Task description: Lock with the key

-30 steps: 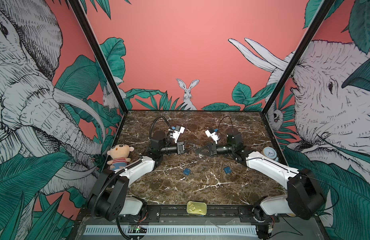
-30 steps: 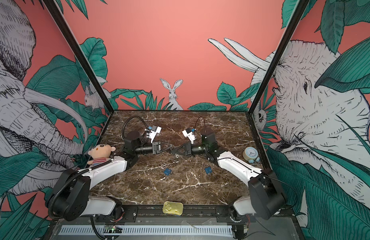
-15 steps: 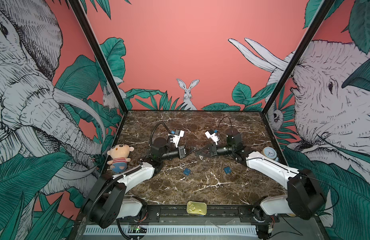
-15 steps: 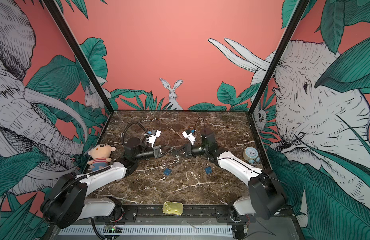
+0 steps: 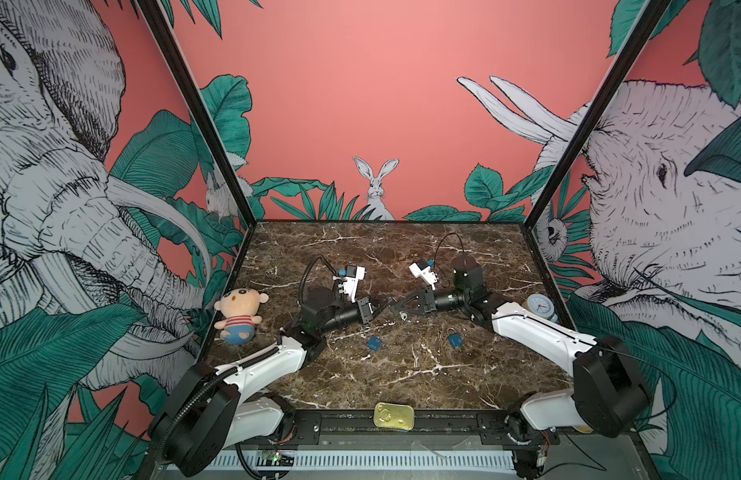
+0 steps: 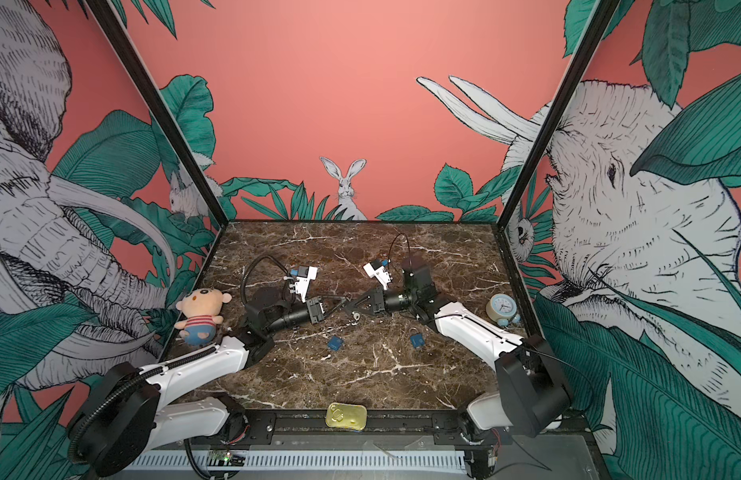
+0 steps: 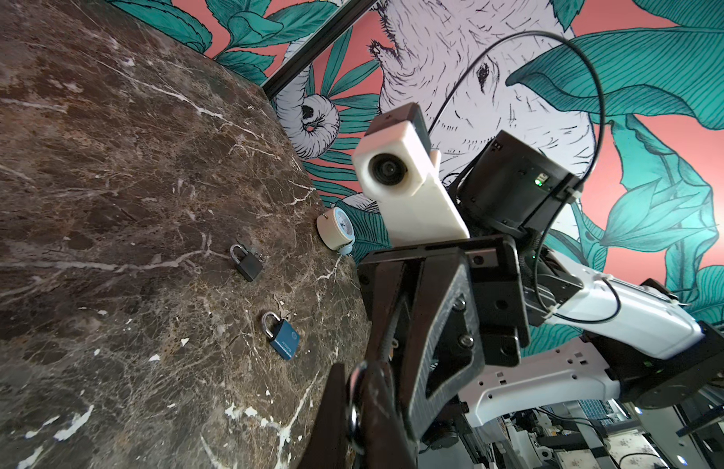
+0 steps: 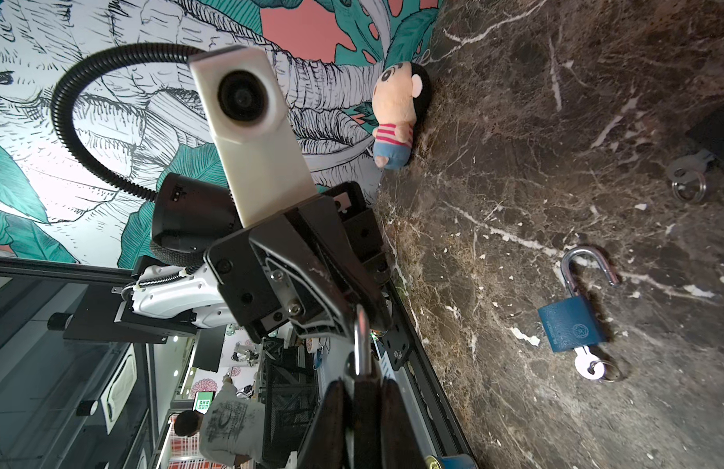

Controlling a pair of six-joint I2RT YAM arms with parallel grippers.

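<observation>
The padlock (image 8: pixel 361 345) was off the table – bridged in mid-air between both grippers, over the middle of the marble table (image 5: pixel 402 374). The right gripper (image 5: pixel 393 307) was nearly closed, clamping the dark lock body. The left gripper (image 8: pixel 362 313) was pinched tight on the far end of the shackle. Couldn't tell what sat in its keyway. A black padlock (image 7: pixel 247 264) lay on the marble just under the right gripper, shackle closed. Nearer the front: an open blue padlock (image 8: pixel 571 323) with a key (image 8: pixel 590 367) in its base, and a second blue padlock (image 7: pixel 282 339) – the two well apart.
</observation>
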